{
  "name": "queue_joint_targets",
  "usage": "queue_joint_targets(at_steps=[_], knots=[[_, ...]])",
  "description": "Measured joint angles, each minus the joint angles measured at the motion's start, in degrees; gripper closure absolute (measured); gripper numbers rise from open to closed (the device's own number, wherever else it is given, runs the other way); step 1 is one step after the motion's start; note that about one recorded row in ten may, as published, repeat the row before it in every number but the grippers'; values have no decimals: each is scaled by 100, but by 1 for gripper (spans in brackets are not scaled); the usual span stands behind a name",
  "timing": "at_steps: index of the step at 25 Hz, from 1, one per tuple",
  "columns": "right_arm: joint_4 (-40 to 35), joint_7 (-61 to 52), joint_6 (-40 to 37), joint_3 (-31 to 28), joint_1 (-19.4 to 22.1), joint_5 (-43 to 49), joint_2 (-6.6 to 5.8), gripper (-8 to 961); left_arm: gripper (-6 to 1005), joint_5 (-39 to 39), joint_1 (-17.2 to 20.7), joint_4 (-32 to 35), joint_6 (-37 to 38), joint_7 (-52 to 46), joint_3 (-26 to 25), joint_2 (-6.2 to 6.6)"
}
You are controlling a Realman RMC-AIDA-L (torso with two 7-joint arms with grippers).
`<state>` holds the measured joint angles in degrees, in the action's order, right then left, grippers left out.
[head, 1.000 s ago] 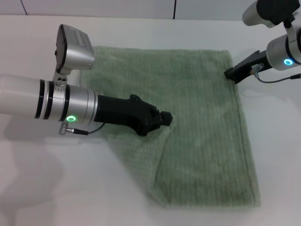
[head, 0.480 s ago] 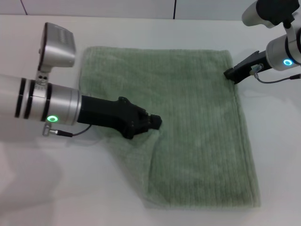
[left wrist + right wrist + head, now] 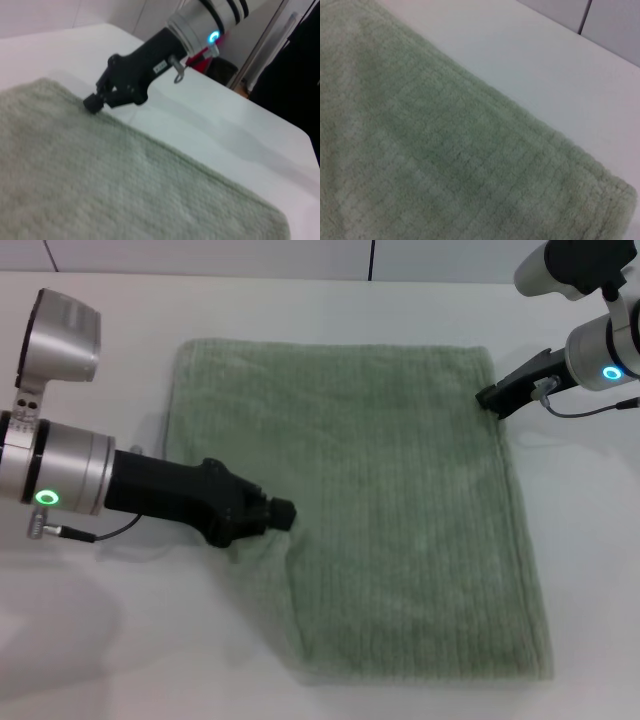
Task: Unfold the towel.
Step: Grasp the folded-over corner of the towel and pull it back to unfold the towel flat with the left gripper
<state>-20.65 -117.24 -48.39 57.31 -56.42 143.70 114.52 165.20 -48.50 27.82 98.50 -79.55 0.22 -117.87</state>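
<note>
The pale sage-green towel (image 3: pixel 400 490) lies on the white table, mostly spread flat, with a fold still raised along its near left part. My left gripper (image 3: pixel 283 515) is shut on the towel's left edge at that fold, low over the table. My right gripper (image 3: pixel 487 397) rests at the towel's far right corner, fingers together on the cloth. The left wrist view shows the towel (image 3: pixel 100 190) and the right gripper (image 3: pixel 92 102) at its edge. The right wrist view shows the towel's hemmed corner (image 3: pixel 445 150) close up.
The white table (image 3: pixel 300 300) runs all round the towel, with bare surface to the left (image 3: pixel 120 620) and beyond the far edge. A cable (image 3: pixel 590 408) hangs from my right wrist.
My left gripper has moved left and toward me, drawing the towel's folded flap with it, so the fold has opened out leftward. The right gripper has not moved.
</note>
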Motion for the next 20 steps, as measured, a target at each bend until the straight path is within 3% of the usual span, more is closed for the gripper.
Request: queue_joint_targets(at_steps=[20], knots=[[0, 0, -4, 0, 0, 0, -5, 954, 958, -4, 286, 694, 595, -600, 716, 84]])
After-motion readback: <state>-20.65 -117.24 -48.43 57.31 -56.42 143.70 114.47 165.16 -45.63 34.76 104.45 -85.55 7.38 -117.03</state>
